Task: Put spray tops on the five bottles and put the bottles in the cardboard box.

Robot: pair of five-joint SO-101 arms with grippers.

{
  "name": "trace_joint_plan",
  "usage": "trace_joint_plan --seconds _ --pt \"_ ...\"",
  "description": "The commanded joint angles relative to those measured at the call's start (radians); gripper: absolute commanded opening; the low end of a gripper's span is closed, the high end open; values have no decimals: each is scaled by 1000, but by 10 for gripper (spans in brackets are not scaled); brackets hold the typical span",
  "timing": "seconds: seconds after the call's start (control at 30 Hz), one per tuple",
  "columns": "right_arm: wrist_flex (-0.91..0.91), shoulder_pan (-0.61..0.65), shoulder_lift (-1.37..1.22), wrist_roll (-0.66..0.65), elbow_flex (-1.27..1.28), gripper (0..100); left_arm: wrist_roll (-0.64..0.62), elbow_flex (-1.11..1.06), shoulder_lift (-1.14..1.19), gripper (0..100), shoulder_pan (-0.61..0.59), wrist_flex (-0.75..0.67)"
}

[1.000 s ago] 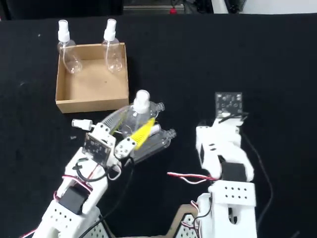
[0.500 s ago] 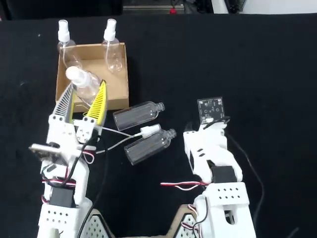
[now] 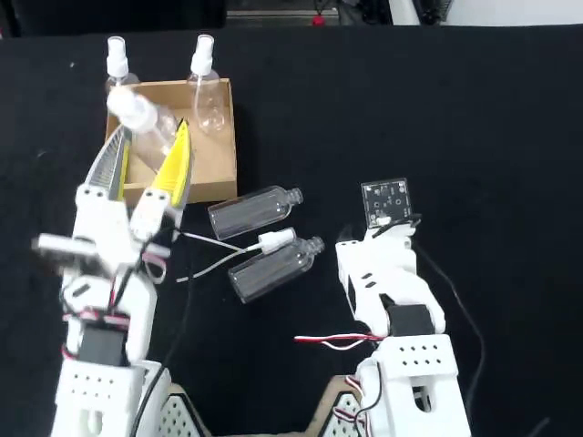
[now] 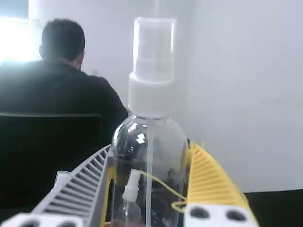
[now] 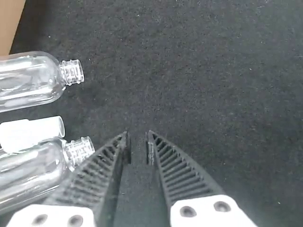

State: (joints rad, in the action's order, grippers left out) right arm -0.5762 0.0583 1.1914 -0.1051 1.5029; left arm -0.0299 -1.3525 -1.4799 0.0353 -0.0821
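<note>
Over the box the left gripper is clamped on the capped bottle, one finger on each side of the clear body, spray top up and free of the fingers. The bottle hangs above the box's left half, not yet set down.

Two more sit at the box's far wall, tops poking past the rim: left capped bottle and right capped bottle. On the table between the arms lie the far bare bottle and the near bare bottle, both on their sides with necks toward the right arm. A loose top lies between them, its tube trailing out.

The right gripper is low over the cloth just beside the near bare bottle's neck, jaws almost together with a thin slit, gripping nothing.

Handling, my read: empty thin clear plastic, so very light, smooth and round, likely to slip or roll. The walls probably flex, so I'd squeeze only moderately. Best hold is mid-body, as the left has it. I'd not grab by the top, since it may pull off. The lying bottles look prone to rolling when nudged, so I'd take them across the body. The loose top is small, so I'd pinch its collar, not the thin tube.
</note>
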Motion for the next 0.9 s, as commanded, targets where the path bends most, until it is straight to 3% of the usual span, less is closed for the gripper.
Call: trace_joint_plan --seconds 0.0,0.23,0.47,0.87 --pt "29 5 31 -5 -5 60 -6 222 255 113 -10 -3" --pt "29 5 33 -5 -5 60 -12 321 578 113 -4 -43" --pt "29 5 33 -8 -5 60 -6 271 890 113 -7 -532" --pt "29 5 33 -9 -5 60 -12 415 1416 113 -10 -852"
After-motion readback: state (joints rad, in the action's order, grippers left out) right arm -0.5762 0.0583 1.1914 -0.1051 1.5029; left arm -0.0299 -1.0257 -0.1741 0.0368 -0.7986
